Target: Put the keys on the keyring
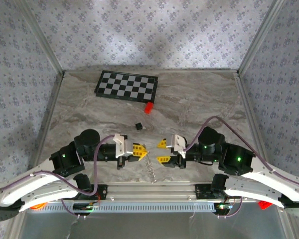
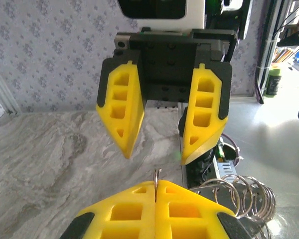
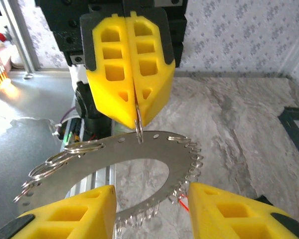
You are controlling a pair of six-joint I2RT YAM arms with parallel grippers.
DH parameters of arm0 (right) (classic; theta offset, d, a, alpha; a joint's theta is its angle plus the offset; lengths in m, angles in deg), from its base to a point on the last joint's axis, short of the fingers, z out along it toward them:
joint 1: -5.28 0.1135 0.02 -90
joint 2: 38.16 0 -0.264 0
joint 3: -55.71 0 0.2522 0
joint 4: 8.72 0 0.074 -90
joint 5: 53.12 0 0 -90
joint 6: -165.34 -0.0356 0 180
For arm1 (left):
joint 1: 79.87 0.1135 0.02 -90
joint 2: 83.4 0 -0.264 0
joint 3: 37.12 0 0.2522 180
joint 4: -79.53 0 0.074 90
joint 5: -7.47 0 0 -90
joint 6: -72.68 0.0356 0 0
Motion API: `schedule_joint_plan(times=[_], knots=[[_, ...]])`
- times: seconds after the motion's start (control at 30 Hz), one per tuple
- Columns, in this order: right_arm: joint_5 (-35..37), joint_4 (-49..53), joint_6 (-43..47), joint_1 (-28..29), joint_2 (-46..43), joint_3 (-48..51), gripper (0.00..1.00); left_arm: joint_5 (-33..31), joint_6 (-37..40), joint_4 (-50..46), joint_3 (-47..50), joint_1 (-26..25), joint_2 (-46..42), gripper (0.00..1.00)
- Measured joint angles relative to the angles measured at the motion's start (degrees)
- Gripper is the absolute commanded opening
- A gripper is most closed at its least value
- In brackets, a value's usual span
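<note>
The keyring (image 3: pixel 89 162) is a flat silvery loop with a hollow centre and many small wire rings along its rim. It hangs by one small ring pinched in my left gripper (image 3: pixel 137 119), which is shut on it (image 2: pixel 156 183). In the top view the keyring (image 1: pixel 150 168) dangles between the two grippers near the table's front edge. My right gripper (image 3: pixel 150 188) is open, with its fingers still short of the loop and nothing held. A thin red sliver (image 3: pixel 181 201) shows by the rim beside my right finger; I cannot tell whether it is the keys.
A bright red block (image 1: pixel 148 107) and a tiny black cube (image 1: pixel 138 126) lie on the marble table (image 1: pixel 199 99) behind the grippers. A checkerboard (image 1: pixel 127 85) lies at the back. A metal rail (image 1: pixel 149 189) runs along the near edge under the keyring.
</note>
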Motion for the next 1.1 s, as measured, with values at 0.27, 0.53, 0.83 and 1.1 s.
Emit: schedule_joint_plan(times=[0.27,0.53,0.83,1.1], knots=[[-1.92,-4.76,-1.14,-0.13,1.25,0.61,0.34,0.83,0.74,-0.04,0.00,0.00,0.68,0.00],[-2.80,-5.66,-1.25,-0.28,4.02,0.61,0.24,0.81,1.31,-0.26,0.00,0.00,1.29,0.00],[-3.39,-6.36,-1.25,-0.39,4.15,0.61,0.18,0.74,1.51,-0.20,0.00,0.00,1.84,0.00],[-3.58,-6.58,-1.33,-0.50,4.17,1.16,0.05,0.15,1.49,-0.35,0.00,0.00,2.58,0.00]])
